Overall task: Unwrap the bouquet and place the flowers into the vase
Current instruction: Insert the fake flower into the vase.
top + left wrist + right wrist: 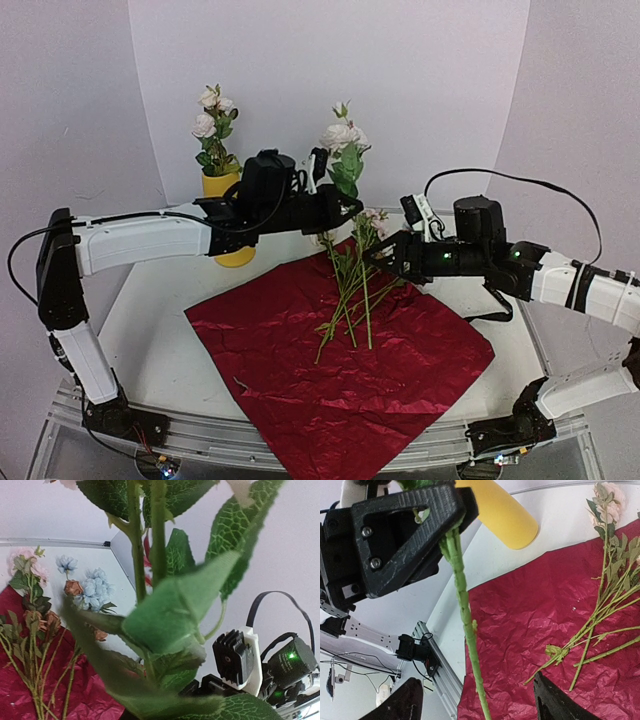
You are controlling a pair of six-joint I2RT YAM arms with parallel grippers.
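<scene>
The bouquet lies unwrapped: its dark red paper [340, 380] is spread flat with loose flowers [350, 290] across its far part. My left gripper [343, 208] is shut on the green stem [465, 610] of a white-bloomed flower [343, 135], held upright above the paper. The right wrist view shows the left gripper [395, 535] clamping that stem near its top. My right gripper [380, 255] stands open, its fingers [405, 702] either side of the stem's lower end without touching. The yellow vase [222, 185] stands behind the left arm, holding white flowers [213, 120].
Leaves [170, 615] fill the left wrist view and hide its own fingers. Loose stems [30, 635] and pale blue blooms [92, 587] lie at its left. The right wrist's camera housing [235, 657] is close by. A black cable [500, 180] loops above the right arm.
</scene>
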